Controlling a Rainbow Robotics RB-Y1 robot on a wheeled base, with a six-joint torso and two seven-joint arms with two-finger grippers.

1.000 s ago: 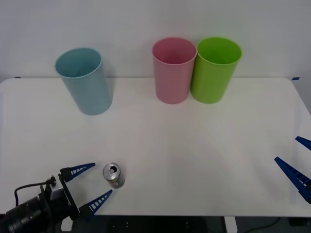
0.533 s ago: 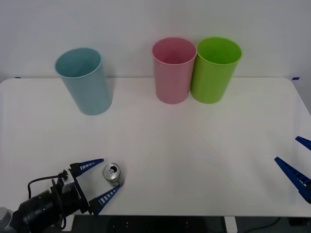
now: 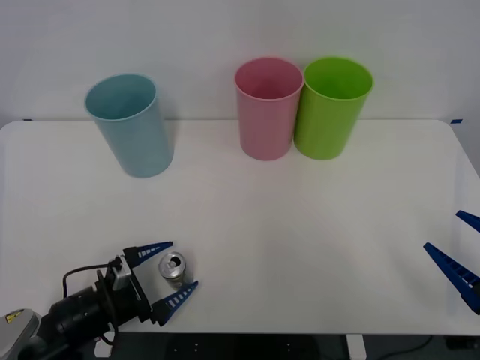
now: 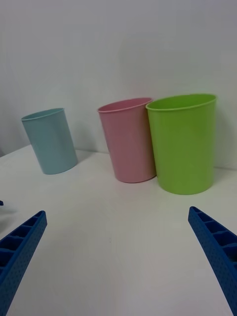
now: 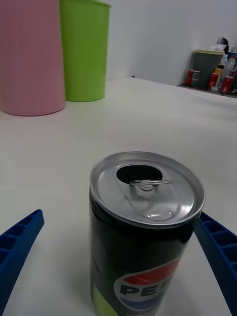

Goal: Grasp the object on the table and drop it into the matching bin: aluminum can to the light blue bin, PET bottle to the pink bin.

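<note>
So right at the near edge of the desk point(image 3: 247, 225), over on the left side, the left gripper point(image 3: 166, 275) has its blue fingers point(image 3: 154, 247) spread wide with the little Pepsi can point(image 3: 173, 268) standing upright between them, one finger on each side and neither looking like it touches yet. The left wrist view is basically staring at the can: shiny silver top, tab hole already open, dark body with a green patch low down. My guess is it's empty or close to it, so super light and easy to tip if one finger bumps it first. Thin aluminum also dents if you crush it, and the smooth wall could be slippery, though the ribbed fingers should help. I'd take it around the middle of the body, below the rim, squeezing evenly from both sides. The right gripper point(image 3: 459, 255) is parked off at the right edge of the desk, fingers apart, holding nothing. Farther back, the light blue bin point(image 3: 130, 124) sits on the far left, well apart from the pink bin point(image 3: 266, 109) and lime green bin point(image 3: 331, 107), which stand just beside each other near the far middle. The can belongs in the blue one.
</note>
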